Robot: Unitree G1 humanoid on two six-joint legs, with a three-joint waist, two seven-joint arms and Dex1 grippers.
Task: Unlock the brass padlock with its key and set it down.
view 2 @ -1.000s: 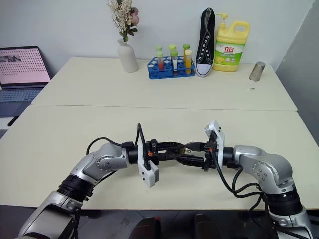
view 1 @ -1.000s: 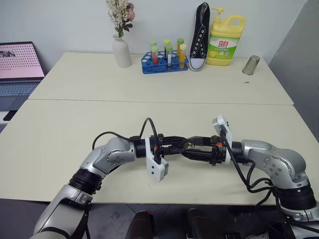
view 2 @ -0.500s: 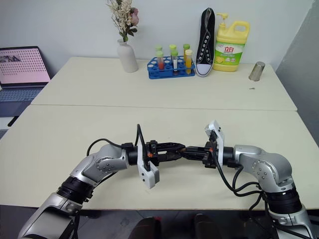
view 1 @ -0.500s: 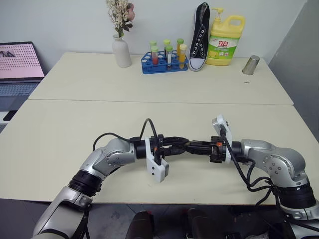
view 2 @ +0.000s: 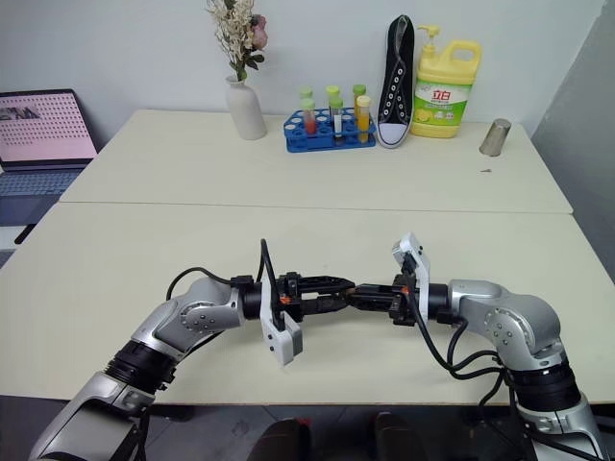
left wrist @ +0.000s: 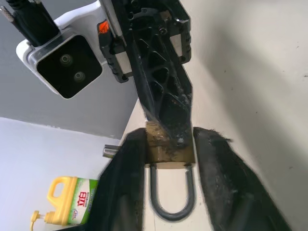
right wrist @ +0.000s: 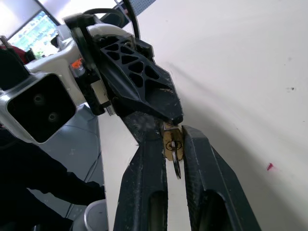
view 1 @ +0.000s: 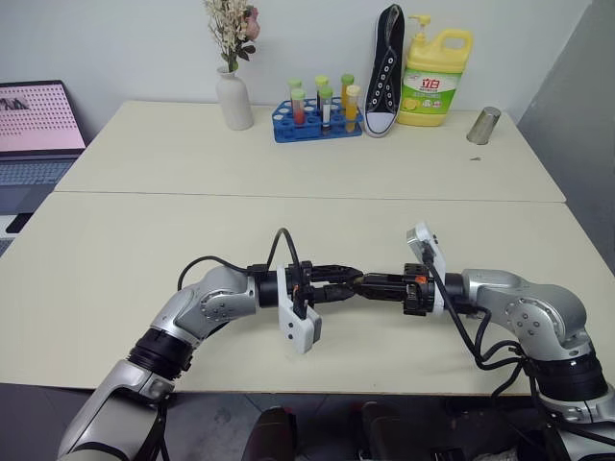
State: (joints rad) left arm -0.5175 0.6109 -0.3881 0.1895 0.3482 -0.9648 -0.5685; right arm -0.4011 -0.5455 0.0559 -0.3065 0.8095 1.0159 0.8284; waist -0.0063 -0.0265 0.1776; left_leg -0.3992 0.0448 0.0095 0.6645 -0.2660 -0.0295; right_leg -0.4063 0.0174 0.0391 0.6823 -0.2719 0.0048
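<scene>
Brass padlock (left wrist: pixel 166 150) sits between left gripper (left wrist: pixel 169 159) fingers.

- From the head, our two eye views look forward and down over the near table (view 1: pixel 115 288), each taking in the yellow detergent bottle (view 1: pixel 434 77) at the far edge.
- Our left wrist view sits very close behind the brass padlock (left wrist: pixel 166 150), facing toward that bottle.
- Our right wrist view looks the opposite way, equally close on the padlock.
</scene>
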